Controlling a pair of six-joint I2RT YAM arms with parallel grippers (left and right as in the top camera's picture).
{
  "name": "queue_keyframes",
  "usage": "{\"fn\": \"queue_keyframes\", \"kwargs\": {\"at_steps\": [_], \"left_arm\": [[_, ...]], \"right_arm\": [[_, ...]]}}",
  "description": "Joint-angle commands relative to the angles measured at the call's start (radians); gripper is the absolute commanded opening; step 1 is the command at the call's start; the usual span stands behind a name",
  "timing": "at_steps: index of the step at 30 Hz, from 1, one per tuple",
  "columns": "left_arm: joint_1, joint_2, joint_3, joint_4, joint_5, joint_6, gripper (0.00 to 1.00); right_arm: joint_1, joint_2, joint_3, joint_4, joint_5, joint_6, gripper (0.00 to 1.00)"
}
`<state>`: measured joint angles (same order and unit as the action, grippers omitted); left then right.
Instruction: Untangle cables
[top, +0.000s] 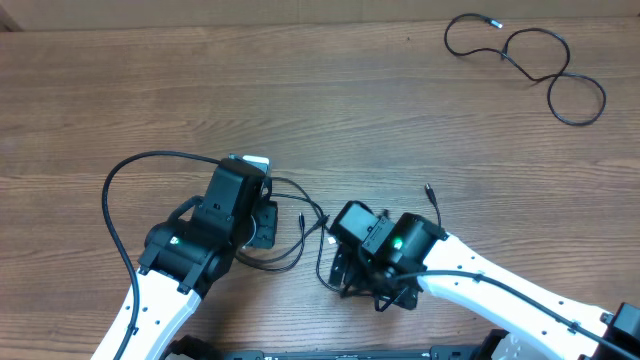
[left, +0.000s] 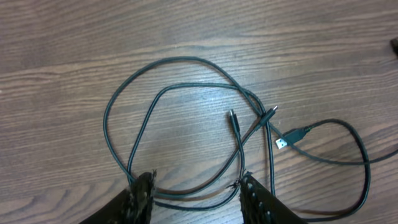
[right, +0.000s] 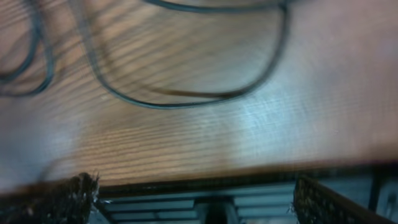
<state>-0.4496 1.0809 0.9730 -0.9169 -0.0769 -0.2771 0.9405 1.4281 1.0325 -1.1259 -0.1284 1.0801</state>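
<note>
The tangled cables (left: 186, 87) lie as loose black loops on the wooden table, with a silvery USB plug (left: 283, 142) and two small plug ends near the crossing. In the overhead view this tangle (top: 300, 228) sits between my two arms. My left gripper (left: 196, 185) hovers well above it, jaws apart, with two strands running on the table between the fingertips (left: 144, 190), not pinched. My right gripper (right: 202, 199) is wide open with nothing in it, low over the table's front edge, and one cable loop (right: 186, 101) lies ahead of it.
A separate black cable (top: 527, 62) lies in loose loops at the far right corner of the table. The table's front edge (right: 205, 174) runs just ahead of the right fingers. The left arm's own thick cable (top: 115, 200) arcs out to the left.
</note>
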Motion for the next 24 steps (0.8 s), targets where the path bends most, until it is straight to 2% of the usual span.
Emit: {"fn": "queue_keyframes", "kwargs": {"at_steps": [1,6,12,18,24], "left_arm": [[0.007,-0.004,-0.006,0.026,0.01,0.014,0.46],[0.056,-0.004,-0.006,0.031,-0.128,-0.136,0.5],[0.198,-0.003,-0.006,0.039,-0.187,-0.332,0.6],[0.332,-0.003,-0.006,0.092,-0.184,-0.352,0.63],[0.345,0.02,-0.006,0.119,-0.185,-0.392,0.68]], "right_arm": [[0.076,-0.013,0.001,0.049,0.135,-0.458,1.0],[0.12,0.025,0.0,0.074,0.198,-0.779,1.0],[0.12,0.095,-0.002,0.136,0.187,-1.117,1.0],[0.12,0.148,-0.004,0.164,0.119,-1.22,1.0],[0.12,0.15,-0.045,0.203,0.021,-1.22,1.0]]}}
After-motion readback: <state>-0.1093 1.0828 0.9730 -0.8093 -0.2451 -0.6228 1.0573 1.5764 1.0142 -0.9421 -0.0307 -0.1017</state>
